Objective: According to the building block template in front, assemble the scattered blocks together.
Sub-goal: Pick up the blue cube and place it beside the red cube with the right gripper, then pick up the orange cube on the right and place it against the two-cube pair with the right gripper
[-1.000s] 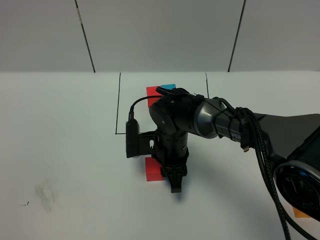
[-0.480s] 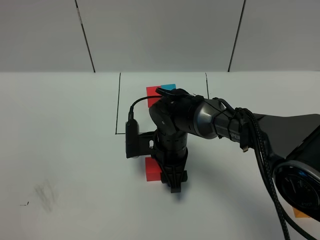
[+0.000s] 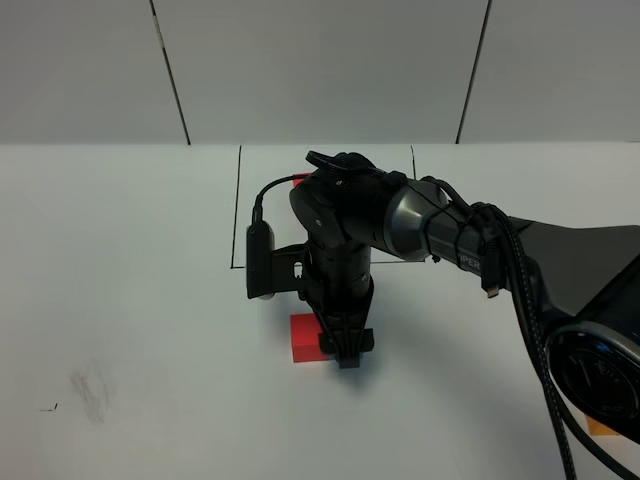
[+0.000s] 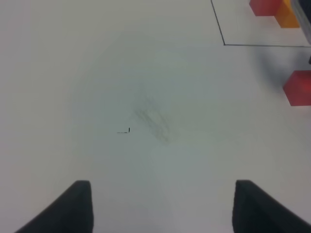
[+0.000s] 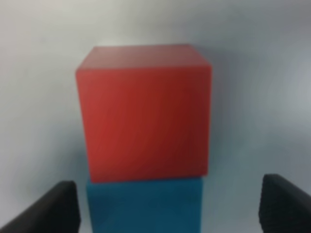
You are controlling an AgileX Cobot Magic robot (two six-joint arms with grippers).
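Right gripper (image 3: 345, 356) is seen pointed straight down at the white counter (image 3: 120, 300), its jaws parted and clear of both sides of a plain matte blue cube (image 5: 144, 208), so nothing is grasped. That blue cube is set flush against a plain matte red cube (image 5: 143, 111). In the high view the red cube lies at 9 o'clock of the gripper tip, and the blue one is hidden beneath it. The building block template (image 4: 272, 7), a cube cluster inside a thin black drawn frame, lies at 12 o'clock of the pair, mostly covered by the arm. A matte orange cube (image 3: 601, 428) is glimpsed at about 4 o'clock, well apart, near the counter's near edge. The left gripper (image 4: 160, 208) is held wide open and empty over bare counter. The chief risk is judged to be a finger catching the blue cube as the right gripper is raised, whereby it would be dragged away from the red one; a straight lift is called for. The orange cube could also be nudged toward the edge during pickup. Ample open room is offered at 9 o'clock, while the frame line at 12 o'clock lies near.
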